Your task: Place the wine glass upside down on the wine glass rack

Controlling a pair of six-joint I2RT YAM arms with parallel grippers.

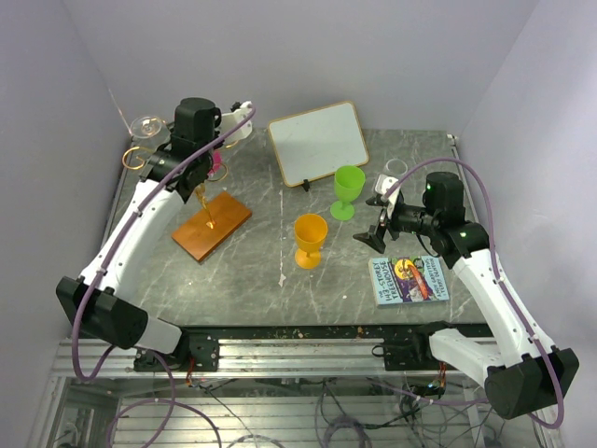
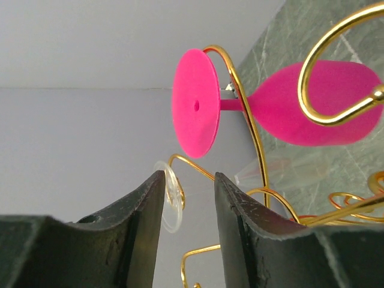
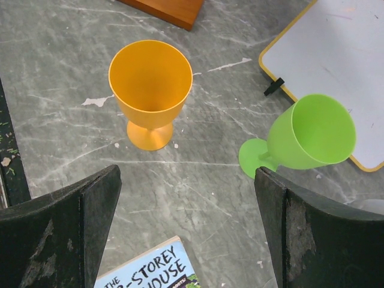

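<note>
The pink wine glass hangs inverted on the rack, so the left tool, parted and empty, should back straight away.

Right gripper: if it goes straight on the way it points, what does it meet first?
Likely the bare grey marbled table, in the gap between the orange plastic goblet and the green plastic goblet. Depth is unclear; the open right gripper could graze either.

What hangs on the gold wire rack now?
A pink wine glass hangs upside down by its foot, a clear glass beside it. From above, the left arm covers much of the wire rack.
</note>
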